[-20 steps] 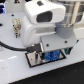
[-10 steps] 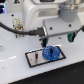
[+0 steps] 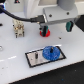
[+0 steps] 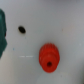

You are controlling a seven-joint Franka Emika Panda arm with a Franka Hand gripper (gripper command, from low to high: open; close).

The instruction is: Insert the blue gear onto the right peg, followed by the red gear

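Observation:
The blue gear (image 3: pixel 50 52) lies flat on the right end of the grey, black-rimmed plate (image 3: pixel 34 59); the right peg sticks up through its centre. The plate's left pin (image 3: pixel 36 56) stands bare. The red gear (image 3: pixel 46 33) sits on the white table behind the plate, and it also shows in the wrist view (image 4: pixel 48 56), seen from above with its centre hole. My gripper (image 3: pixel 55 27) hovers above the table next to the red gear, with its dark fingers (image 3: pixel 68 25) wide apart and holding nothing. One finger shows in the wrist view.
A beige block (image 3: pixel 19 28) stands at the exterior view's left. The wrist view shows a small dark hole (image 4: pixel 22 30) in the white table and a dark green gripper finger at its edge.
The gripper has left the plate and moved back toward the red gear. The blue gear stays on the plate's right end, free of the gripper.

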